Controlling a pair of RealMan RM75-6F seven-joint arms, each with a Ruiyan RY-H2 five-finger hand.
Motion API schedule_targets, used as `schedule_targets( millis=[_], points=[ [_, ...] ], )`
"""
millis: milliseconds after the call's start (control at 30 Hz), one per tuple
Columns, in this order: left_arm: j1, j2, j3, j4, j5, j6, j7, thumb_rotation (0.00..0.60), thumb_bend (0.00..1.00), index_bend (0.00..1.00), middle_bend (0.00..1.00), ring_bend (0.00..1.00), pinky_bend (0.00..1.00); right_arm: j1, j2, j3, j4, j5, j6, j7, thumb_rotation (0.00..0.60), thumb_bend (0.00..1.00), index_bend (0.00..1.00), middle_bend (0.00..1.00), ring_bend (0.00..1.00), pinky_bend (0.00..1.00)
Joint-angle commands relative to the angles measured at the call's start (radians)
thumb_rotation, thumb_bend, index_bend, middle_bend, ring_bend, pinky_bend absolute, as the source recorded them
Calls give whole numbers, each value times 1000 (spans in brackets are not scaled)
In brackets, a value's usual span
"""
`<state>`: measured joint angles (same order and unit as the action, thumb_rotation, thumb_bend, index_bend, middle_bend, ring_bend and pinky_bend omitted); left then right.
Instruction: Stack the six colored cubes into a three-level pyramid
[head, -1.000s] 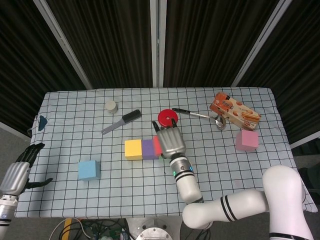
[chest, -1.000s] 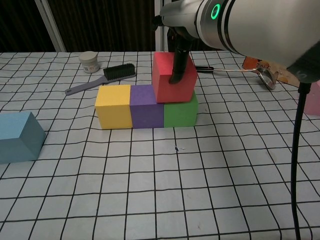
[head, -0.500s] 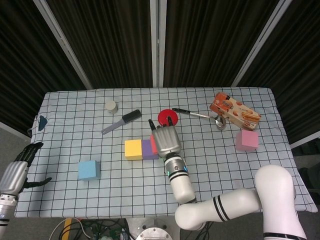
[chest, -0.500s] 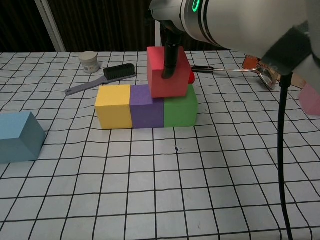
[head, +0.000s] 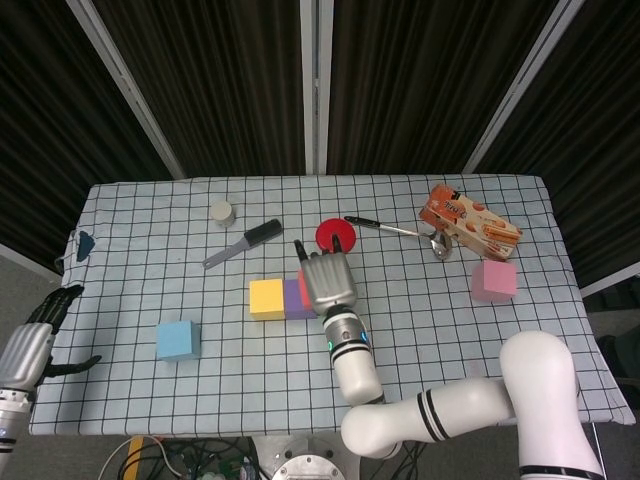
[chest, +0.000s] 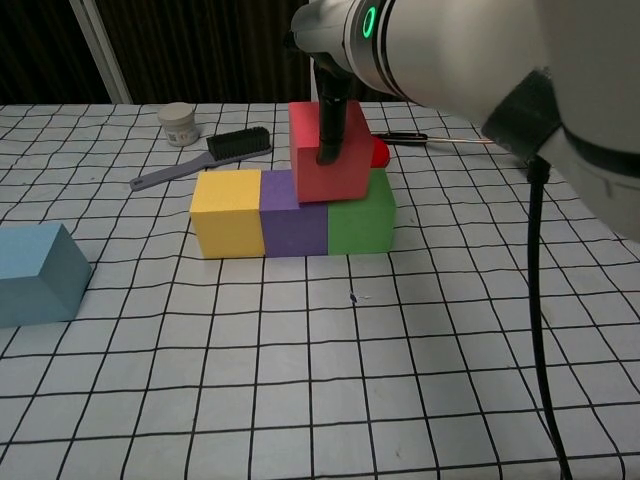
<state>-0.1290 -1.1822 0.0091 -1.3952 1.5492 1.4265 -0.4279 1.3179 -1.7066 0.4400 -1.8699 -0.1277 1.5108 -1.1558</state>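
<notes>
right hand (head: 325, 282) around tilted red cube (chest: 329, 153)

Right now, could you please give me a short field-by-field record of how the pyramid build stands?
base row: yellow cube, purple cube, green cube, side by side
second level: red cube, over the purple-green seam
right hand: holds the red cube
left hand: off the table's left edge, holding nothing
loose cubes: blue cube, pink cube
</notes>
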Motion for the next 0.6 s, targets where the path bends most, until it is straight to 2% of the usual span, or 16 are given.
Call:
schedule_targets(
  millis=[33, 600],
  points=[
    [0, 0, 0, 0, 0, 1, 0, 600, 60, 75, 55, 0, 141, -1, -2, 4, -4, 4, 4, -4, 600, 190, 0, 728, 286, 0],
    [5, 4, 7, -7, 8, 5, 7, 600, 60, 75, 55, 0, 142, -6, -16, 8, -6, -6, 11, -13, 600, 190, 0, 728, 286, 0]
  ],
)
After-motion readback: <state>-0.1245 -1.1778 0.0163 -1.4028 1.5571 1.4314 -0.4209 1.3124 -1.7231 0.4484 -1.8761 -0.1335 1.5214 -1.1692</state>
